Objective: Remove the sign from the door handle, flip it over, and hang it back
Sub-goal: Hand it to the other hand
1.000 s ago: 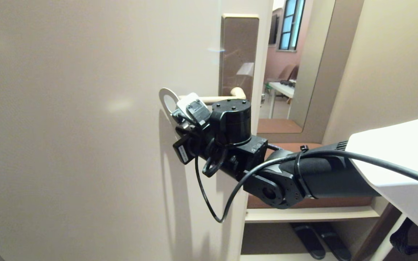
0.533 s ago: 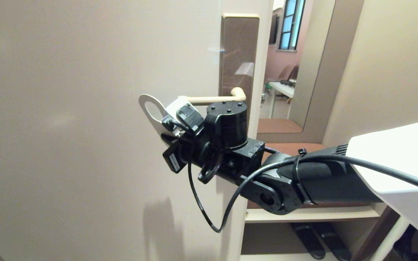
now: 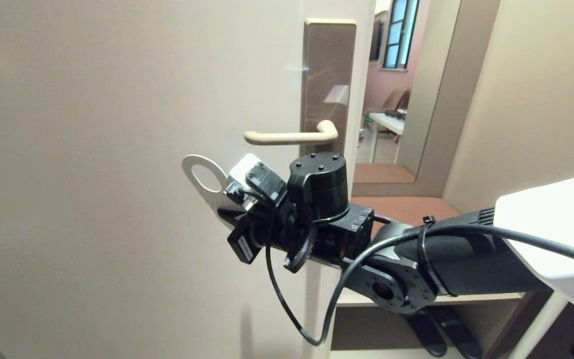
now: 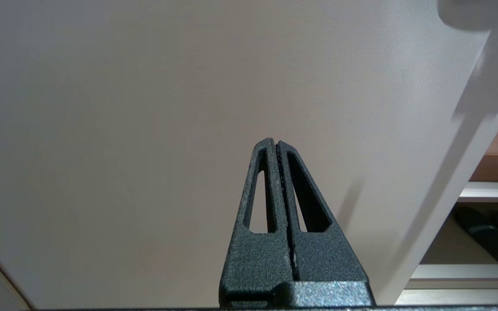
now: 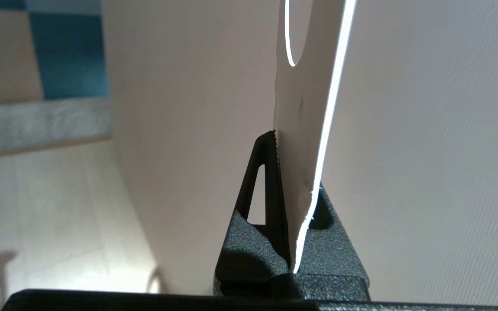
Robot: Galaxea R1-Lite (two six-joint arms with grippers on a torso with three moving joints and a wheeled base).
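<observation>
The sign (image 3: 187, 172) is off the door handle (image 3: 287, 137) and hangs in the air below and left of the lever's free end, its oval hole pointing left. My right gripper (image 3: 224, 212) is shut on the sign's other end. In the right wrist view the sign (image 5: 305, 108) runs edge-on out of the right gripper (image 5: 294, 164), pale on the side that shows, close to the door. No print is readable. The cream lever is bare. My left gripper (image 4: 276, 144) is shut and empty, parked low, facing the door.
The tall brown plate (image 3: 328, 75) carries the lever near the door's (image 3: 117, 149) right edge. Right of the door are a mirror or opening (image 3: 396, 75), a brown shelf (image 3: 406, 204), and dark slippers (image 3: 436, 334) low down. My right arm's cable (image 3: 292, 309) hangs in a loop.
My right gripper slid the sign leftward off the lever's free end, then dropped with it below the handle. The handle now shows bare. The left arm stayed still.
</observation>
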